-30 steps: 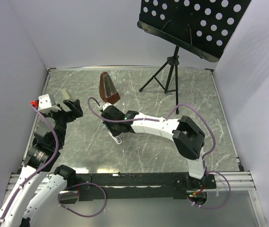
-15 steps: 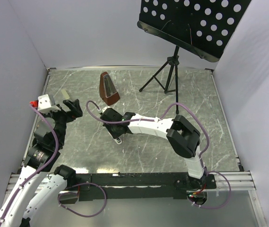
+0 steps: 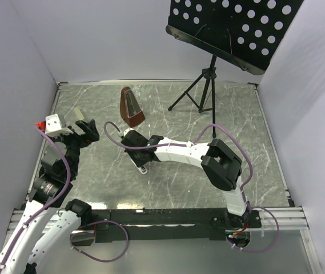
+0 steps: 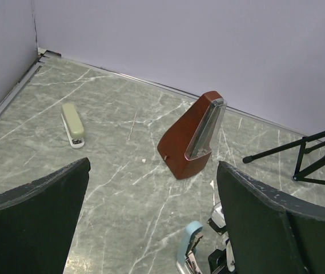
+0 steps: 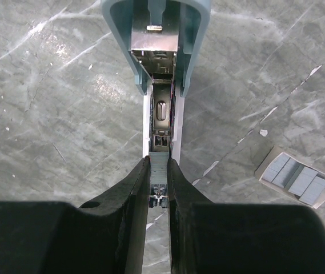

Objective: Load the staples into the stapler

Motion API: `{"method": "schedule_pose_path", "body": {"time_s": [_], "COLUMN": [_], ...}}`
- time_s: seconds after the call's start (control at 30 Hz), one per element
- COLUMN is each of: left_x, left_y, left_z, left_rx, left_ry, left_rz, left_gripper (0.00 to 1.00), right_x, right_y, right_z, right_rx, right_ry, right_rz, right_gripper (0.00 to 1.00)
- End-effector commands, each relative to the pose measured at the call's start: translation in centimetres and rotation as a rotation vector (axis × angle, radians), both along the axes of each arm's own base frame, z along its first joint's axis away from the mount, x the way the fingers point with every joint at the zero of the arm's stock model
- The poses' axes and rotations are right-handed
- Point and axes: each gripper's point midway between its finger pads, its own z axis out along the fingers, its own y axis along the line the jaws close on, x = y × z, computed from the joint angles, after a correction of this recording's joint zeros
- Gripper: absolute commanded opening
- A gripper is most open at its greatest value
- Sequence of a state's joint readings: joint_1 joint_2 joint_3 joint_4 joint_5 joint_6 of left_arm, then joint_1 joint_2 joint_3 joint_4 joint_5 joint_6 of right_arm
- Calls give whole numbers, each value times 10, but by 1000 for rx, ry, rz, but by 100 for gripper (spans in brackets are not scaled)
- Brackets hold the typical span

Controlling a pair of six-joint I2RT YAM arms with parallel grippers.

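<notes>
Nearest, pinched narrowly in the right gripper (image 5: 158, 162): a grey strip of staples (image 5: 159, 174), set low at the front of the opened blue stapler (image 5: 161, 85). Long axis straight along the channel, pointing away toward the raised lid. Just right of that, apart from it, a cream box (image 5: 297, 182) of more grey strips, shown only by the right wrist camera. Farther left, left gripper (image 4: 151, 228) spread wide, holding nothing. Beyond it, clear from the left wrist: an olive stapler (image 4: 72, 124) and a brown metronome (image 4: 192, 137).
</notes>
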State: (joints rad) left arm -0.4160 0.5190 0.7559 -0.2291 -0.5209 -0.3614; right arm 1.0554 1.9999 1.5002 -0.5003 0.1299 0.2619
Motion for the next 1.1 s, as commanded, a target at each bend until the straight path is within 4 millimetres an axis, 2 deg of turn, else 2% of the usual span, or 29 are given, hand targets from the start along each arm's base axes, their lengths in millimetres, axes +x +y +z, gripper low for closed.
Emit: {"method": "schedule_pose_path", "body": {"time_s": [0.0, 0.5, 0.87, 1.07], "left_x": [-1, -1, -1, -1], "left_y": [2, 2, 1, 1], "left_z": [9, 9, 8, 9], "left_rx": [-18, -16, -15, -15], "left_ry": [-39, -37, -36, -39], "left_rz": [9, 9, 6, 4], "left_gripper": [97, 97, 97, 97], "right_x": [9, 6, 4, 3], "right_y": [10, 10, 9, 7], "right_z": [10, -4, -6, -7], "right_rx": [25, 8, 1, -8], "right_ry": [-44, -20, -11, -5], "right_rz": [6, 25, 29, 26], "right_gripper": [14, 14, 14, 18]}}
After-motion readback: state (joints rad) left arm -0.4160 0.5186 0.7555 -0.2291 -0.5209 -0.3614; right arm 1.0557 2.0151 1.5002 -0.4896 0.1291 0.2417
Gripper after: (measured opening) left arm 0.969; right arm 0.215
